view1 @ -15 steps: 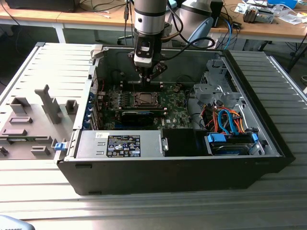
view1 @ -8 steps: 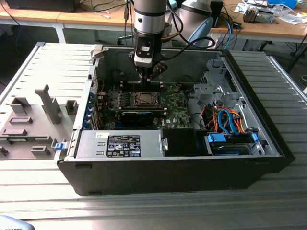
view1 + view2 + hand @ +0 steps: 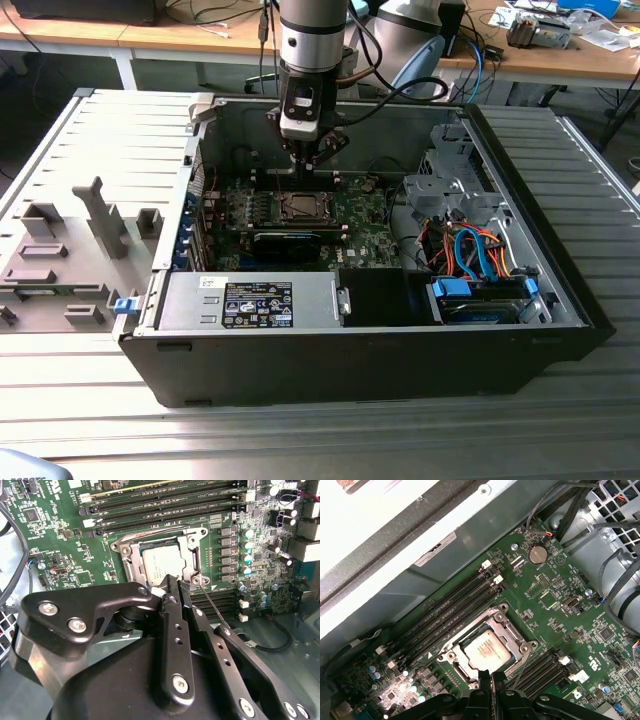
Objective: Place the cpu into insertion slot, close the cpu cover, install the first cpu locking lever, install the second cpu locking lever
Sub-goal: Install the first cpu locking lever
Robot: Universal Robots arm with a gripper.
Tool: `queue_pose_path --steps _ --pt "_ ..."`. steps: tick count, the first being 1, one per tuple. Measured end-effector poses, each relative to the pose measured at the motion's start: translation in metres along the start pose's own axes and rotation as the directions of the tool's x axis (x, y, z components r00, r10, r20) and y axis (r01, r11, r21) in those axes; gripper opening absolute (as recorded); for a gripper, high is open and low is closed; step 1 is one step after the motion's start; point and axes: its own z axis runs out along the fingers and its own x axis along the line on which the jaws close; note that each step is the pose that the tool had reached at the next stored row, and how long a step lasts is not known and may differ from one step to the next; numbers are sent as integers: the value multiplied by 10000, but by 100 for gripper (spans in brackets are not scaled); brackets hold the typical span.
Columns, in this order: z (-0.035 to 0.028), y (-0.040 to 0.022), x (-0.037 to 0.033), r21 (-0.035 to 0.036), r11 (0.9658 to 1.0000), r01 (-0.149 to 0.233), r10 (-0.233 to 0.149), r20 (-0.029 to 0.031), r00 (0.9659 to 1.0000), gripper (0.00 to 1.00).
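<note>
1. In the exterior view we see the open PC case lying on the slatted metal worktop, with the green motherboard on its floor.
2. The arm comes in from 12 o'clock and its end effector hangs right over the socket area, tips just above it.
3. The cpu sits flat in the insertion slot, silvery top facing up. In both wrist views it's just beyond the fingertips.
4. The cpu cover looks folded down, framing the chip through its window.
5. The end effector's fingers are nearly closed with a small gap between them, most likely stopped by something, but we can't see clearly what's pinched in there. The tips are at the socket's corner.
6. One thin wire locking lever angles off from that same corner and runs beside the fingers. We can't tell if it's touching them, but it isn't latched.
7. The other locking lever lies along the socket edge next to the memory slots.
8. From the socket in the exterior view, the labelled silver box is around 7 o'clock and the orange and blue cables around 4 o'clock.
</note>
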Motion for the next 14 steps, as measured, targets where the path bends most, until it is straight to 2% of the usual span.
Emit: queue_pose_path --steps 14 --pt "0 0 0 -3 9999 133 -133 4 9999 16"
